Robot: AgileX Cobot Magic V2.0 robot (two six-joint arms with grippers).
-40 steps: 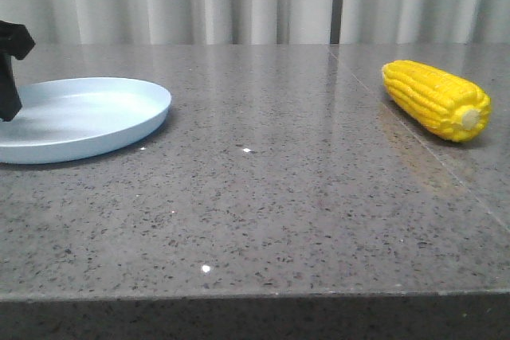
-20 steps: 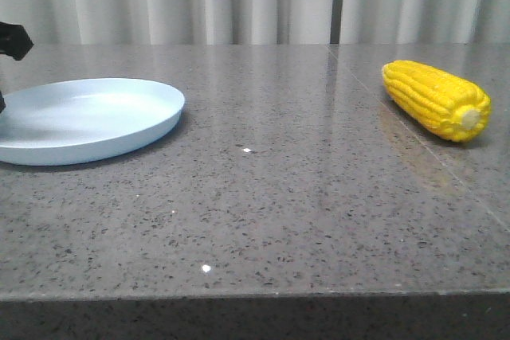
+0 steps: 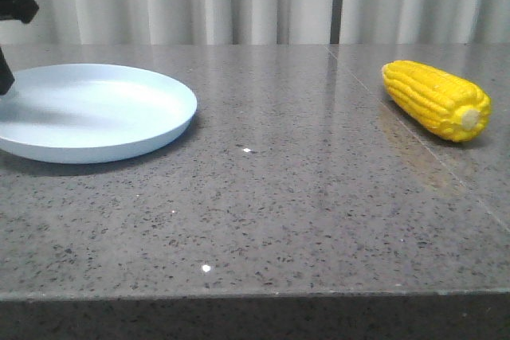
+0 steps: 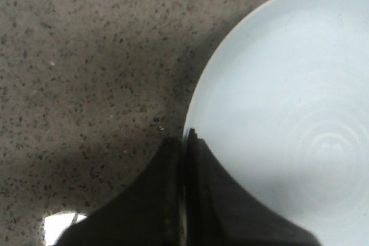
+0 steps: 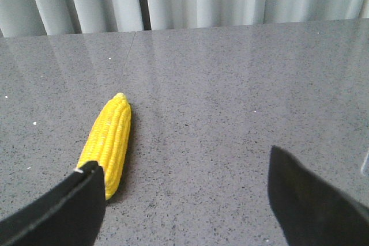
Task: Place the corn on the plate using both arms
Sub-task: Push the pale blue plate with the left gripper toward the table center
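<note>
1. Plate (image 3: 96, 113) sits far left on the table (image 3: 279, 212); corn (image 3: 437, 99) lies far right, well apart.
2. Left gripper (image 4: 183, 148) pinches the plate's rim; a thin grip could slip.
3. Right gripper (image 5: 184, 191) hangs wide open, empty, near the corn (image 5: 108, 142).

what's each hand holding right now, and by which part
Left hand pinches the plate by its rim; right hand is open, holding nothing, with the corn on the table.

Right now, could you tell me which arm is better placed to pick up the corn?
The right. Its open gripper already faces the corn, which lies on the table's right side. The left gripper is shut on the plate rim, far across the table.
</note>
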